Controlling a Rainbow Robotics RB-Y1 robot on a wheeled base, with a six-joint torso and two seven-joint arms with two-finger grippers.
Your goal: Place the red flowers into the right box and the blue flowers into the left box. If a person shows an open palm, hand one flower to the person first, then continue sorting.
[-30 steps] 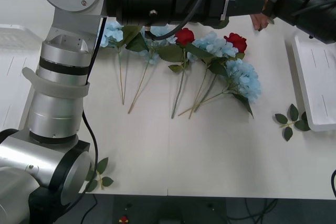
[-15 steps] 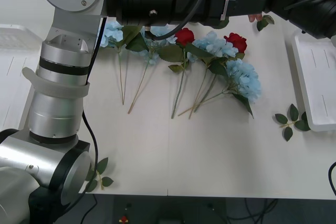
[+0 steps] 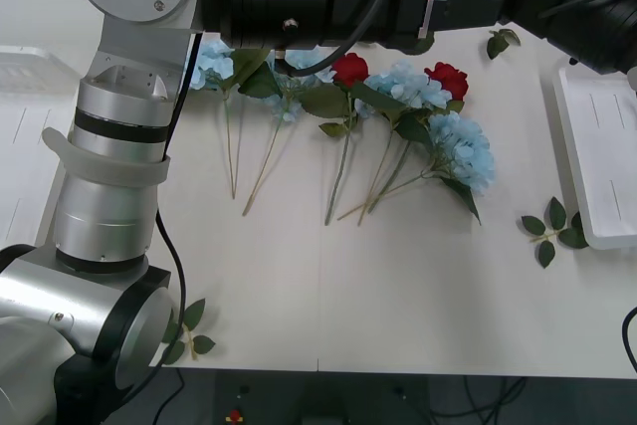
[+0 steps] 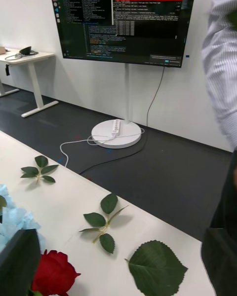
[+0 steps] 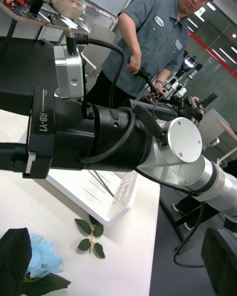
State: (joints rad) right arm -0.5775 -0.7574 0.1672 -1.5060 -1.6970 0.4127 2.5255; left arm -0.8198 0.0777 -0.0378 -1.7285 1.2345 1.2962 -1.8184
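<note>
Two red flowers point(image 3: 349, 69) point(image 3: 447, 79) lie among several blue flowers point(image 3: 463, 149) point(image 3: 212, 62) in a row across the far half of the table. The right box point(image 3: 602, 156) sits at the right edge and the left box point(image 3: 25, 62) at the left edge. Both arms reach over the table's far side. My right gripper point(image 4: 121, 237) is open above a red flower point(image 4: 54, 274) and a blue flower point(image 4: 12, 222). My left gripper point(image 5: 116, 256) is open, holding nothing, over a blue flower point(image 5: 44, 254). A person's striped sleeve point(image 4: 222, 54) stands beyond the far edge, hand out of view.
Loose leaf sprigs lie by the right box point(image 3: 552, 226), at the far right point(image 3: 501, 42) and near the front left corner point(image 3: 187, 330). A large single leaf point(image 4: 155, 266) lies at the far edge. The near half of the table is mostly bare.
A person's hand at the table's far right edge has drawn back out of view. The right arm has shifted slightly. The flowers have not moved.
</note>
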